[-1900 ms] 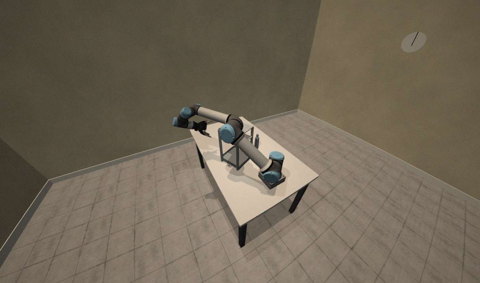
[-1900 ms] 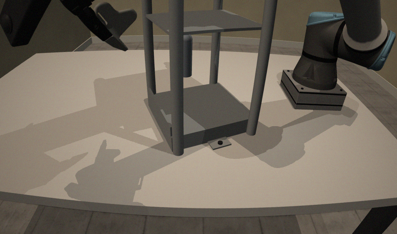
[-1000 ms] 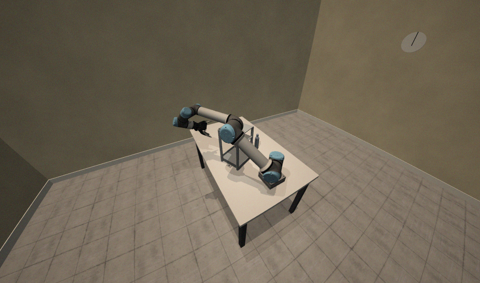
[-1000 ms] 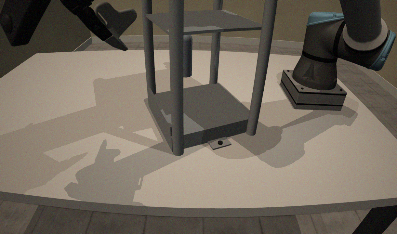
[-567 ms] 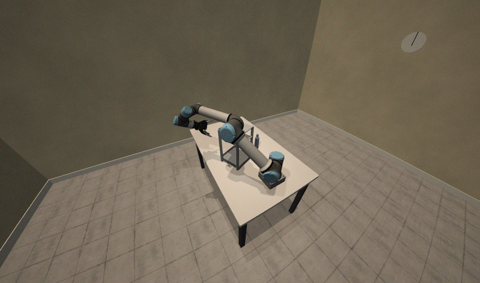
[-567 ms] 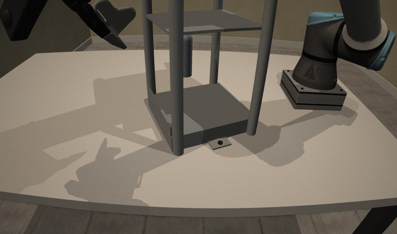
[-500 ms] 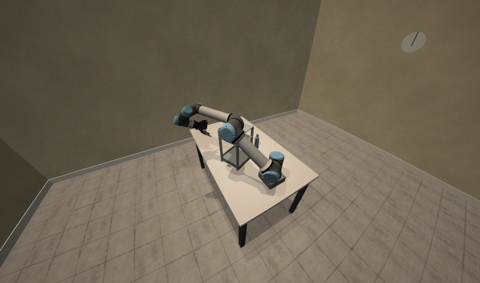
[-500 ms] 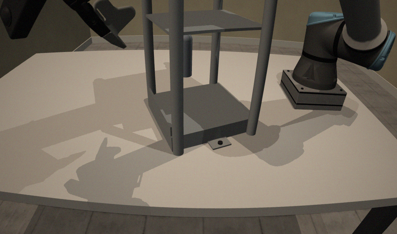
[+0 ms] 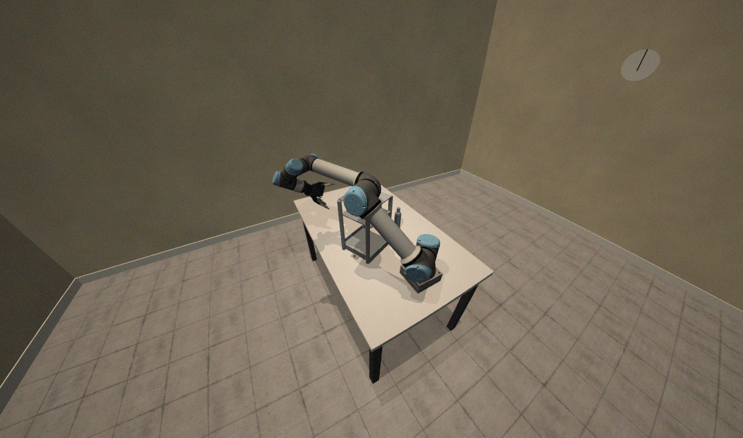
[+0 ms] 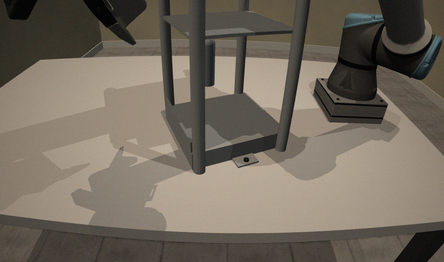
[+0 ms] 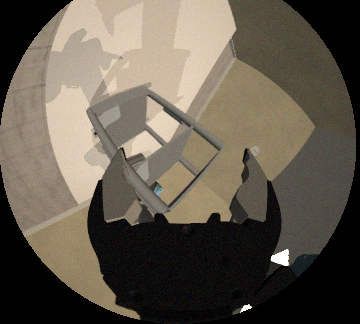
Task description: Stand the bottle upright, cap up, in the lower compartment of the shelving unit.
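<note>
table (image 10: pixel 314 195) beige | shelving unit (image 10: pixel 197 97) dark grey | bottle (image 9: pixel 397 216) grey-blue | arm joints (image 9: pixel 355 199) blue

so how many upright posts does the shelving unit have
4. On the shelving unit, two near posts stand at the front lip; two far posts stand behind. None seems hidden.
</note>
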Available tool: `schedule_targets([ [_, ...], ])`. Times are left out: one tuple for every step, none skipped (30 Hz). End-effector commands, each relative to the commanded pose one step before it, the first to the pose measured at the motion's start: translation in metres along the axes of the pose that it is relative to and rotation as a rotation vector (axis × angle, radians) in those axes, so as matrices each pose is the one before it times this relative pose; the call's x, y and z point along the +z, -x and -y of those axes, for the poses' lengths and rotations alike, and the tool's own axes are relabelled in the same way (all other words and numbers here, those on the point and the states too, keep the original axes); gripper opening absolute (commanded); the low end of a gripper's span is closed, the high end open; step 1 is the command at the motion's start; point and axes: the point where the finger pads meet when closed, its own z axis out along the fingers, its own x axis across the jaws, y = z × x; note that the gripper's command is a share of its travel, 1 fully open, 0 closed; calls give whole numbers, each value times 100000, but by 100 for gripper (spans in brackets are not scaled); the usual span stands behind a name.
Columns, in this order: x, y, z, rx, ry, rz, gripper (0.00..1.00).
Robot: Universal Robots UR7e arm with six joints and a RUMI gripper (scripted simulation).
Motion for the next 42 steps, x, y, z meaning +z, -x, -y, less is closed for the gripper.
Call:
schedule_targets([
  [644, -1235, -325, 5471, -127, 4927, 100],
  [136, -268, -49, 1214, 35, 1084, 100],
  [137, -279, -48, 1261, 33, 1122, 100],
  [138, -290, -46, 1307, 31, 1160, 100],
  [137, -302, -44, 1353, 28, 1198, 100],
  [137, -313, -41, 1399, 25, 1234, 100],
  [135, -324, -38, 1445, 21, 1271, 100],
  [133, -335, -35, 1490, 17, 1306, 100],
  [131, -346, -31, 1535, 12, 1341, 100],
  [0, 0, 0, 0, 0, 0, 100],
  [0, 0, 0, 0, 0, 0, 100],
  [128, -357, -27, 1579, 7, 1375, 100],
  [124, -368, -22, 1622, 1, 1408, 100],
  [119, -379, -17, 1665, -6, 1441, 100],
  [114, -389, -11, 1707, -14, 1472, 100],
  [109, -399, -5, 1748, -22, 1503, 100],
  [102, -409, 2, 1788, -31, 1533, 100],
  [95, -419, 9, 1828, -41, 1561, 100],
  [87, -428, 16, 1866, -51, 1589, 100],
  [79, -437, 24, 1903, -63, 1616, 100],
  [70, -445, 33, 1939, -75, 1641, 100],
  [60, -453, 41, 1974, -88, 1666, 100],
  [50, -461, 51, 2007, -102, 1689, 100],
  [39, -468, 60, 2039, -117, 1712, 100],
  [28, -475, 70, 2070, -133, 1733, 100],
  [16, -481, 80, 2099, -150, 1753, 100],
  [0, 0, 0, 0, 0, 0, 100],
  [0, 0, 0, 0, 0, 0, 100],
  [3, -486, 91, 2126, -167, 1773, 100],
  [-10, -491, 101, 2152, -186, 1791, 100],
  [-24, -496, 112, 2176, -205, 1808, 100],
  [-38, -499, 124, 2198, -225, 1823, 100],
  [-52, -502, 135, 2219, -246, 1838, 100],
  [-67, -505, 147, 2238, -268, 1852, 100],
  [-83, -506, 159, 2254, -291, 1864, 100],
  [-98, -507, 170, 2269, -314, 1876, 100],
  [-78, -511, 175, 2212, -261, 1800, 100],
  [360, -565, 85, 1366, 685, 718, 100],
  [358, -568, 86, 1380, 681, 724, 100],
  [357, -570, 87, 1393, 676, 730, 100],
  [355, -572, 88, 1406, 670, 736, 100],
  [353, -574, 88, 1417, 664, 741, 100],
])
